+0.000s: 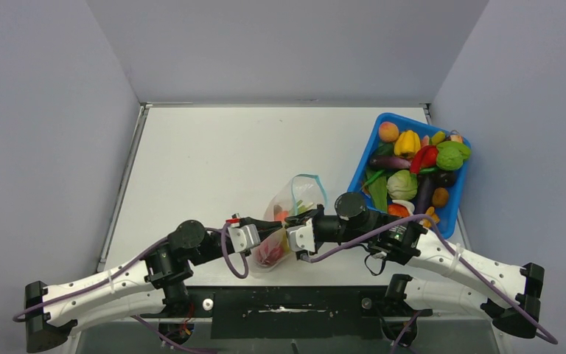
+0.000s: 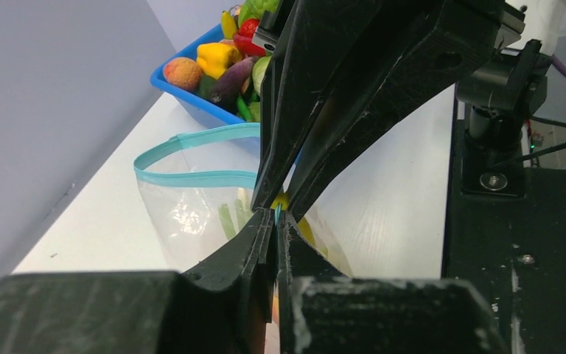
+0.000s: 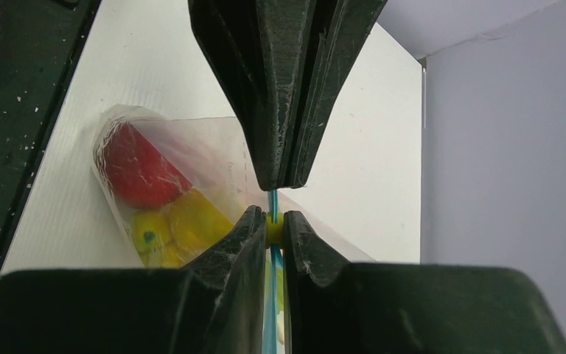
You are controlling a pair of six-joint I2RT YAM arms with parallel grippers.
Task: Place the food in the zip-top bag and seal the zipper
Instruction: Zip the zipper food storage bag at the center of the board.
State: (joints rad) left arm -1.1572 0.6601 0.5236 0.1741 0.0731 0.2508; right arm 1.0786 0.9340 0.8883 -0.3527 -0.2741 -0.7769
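White table (image 1: 214,162), near edge: with left gripper (image 2: 276,221) and right gripper (image 3: 273,225) both clamped on the zipper (image 2: 191,178) of the bag (image 1: 295,195), food (image 3: 136,169) inside, we should pinch firmly and slide evenly toward the open end.

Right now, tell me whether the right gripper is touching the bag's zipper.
Touching. The right wrist view shows the right gripper with its fingers pinched onto the zipper, the blue strip running between them with no gap.

Food (image 1: 270,253) in zip-top bag (image 1: 298,193), left gripper (image 2: 276,221) and right gripper (image 3: 274,221) flanking, bin (image 1: 358,173) behind-right.
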